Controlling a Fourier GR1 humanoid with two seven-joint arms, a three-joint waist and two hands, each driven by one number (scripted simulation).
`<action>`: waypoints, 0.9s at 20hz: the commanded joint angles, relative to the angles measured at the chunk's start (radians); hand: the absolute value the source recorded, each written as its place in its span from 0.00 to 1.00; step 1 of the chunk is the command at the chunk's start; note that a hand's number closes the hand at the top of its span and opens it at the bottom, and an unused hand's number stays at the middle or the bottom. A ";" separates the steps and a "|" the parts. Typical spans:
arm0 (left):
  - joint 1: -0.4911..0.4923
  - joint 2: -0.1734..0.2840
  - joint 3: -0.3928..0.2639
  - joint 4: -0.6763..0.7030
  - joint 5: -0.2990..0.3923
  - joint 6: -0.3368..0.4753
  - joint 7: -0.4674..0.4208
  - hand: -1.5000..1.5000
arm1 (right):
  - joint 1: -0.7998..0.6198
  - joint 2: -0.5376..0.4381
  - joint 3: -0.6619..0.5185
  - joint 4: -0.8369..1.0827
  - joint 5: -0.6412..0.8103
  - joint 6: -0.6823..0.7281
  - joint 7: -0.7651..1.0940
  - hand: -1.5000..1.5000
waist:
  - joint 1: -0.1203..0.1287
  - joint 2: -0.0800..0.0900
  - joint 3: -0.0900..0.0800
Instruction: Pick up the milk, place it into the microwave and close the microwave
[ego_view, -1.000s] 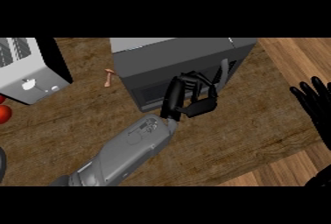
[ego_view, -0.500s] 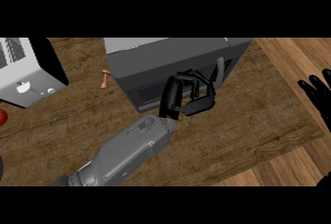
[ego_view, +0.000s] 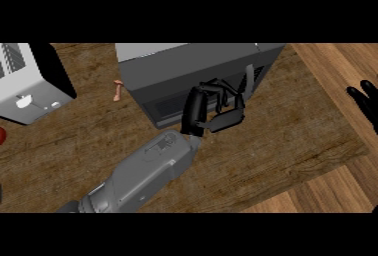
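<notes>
The grey microwave (ego_view: 188, 65) stands at the back of the wooden counter, its dark door (ego_view: 170, 105) facing me and looking shut. A vertical handle (ego_view: 249, 80) shows on its right side. My left hand (ego_view: 221, 119) is up against the door's right part, fingers loosely bent, with nothing in it. I see no milk anywhere in the view. At the right edge my right hand (ego_view: 367, 102) rests open, fingers up.
A white toaster (ego_view: 29, 82) stands at the left. A small pinkish thing (ego_view: 117, 90) lies between it and the microwave. A red object (ego_view: 2, 135) peeks in at the left edge. The counter's corner (ego_view: 354, 150) lies to the right, with wooden floor beyond.
The toaster and the red object have slid towards the left edge and my right hand towards the right edge. My left hand stays at the microwave's front.
</notes>
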 joint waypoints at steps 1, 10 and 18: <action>-0.071 0.001 0.055 0.085 0.029 -0.020 -0.008 1.00 | -0.008 -0.011 -0.005 -0.007 -0.023 -0.003 0.017 0.00 | -0.008 0.012 -0.001; -0.073 0.001 0.048 0.105 0.070 -0.033 -0.060 1.00 | -0.022 -0.033 -0.024 -0.015 -0.070 -0.019 0.047 0.00 | -0.010 0.014 -0.001; -0.081 0.001 0.034 0.119 0.099 -0.024 -0.091 1.00 | -0.039 -0.074 -0.044 -0.010 -0.114 -0.014 0.079 0.00 | -0.018 0.018 0.001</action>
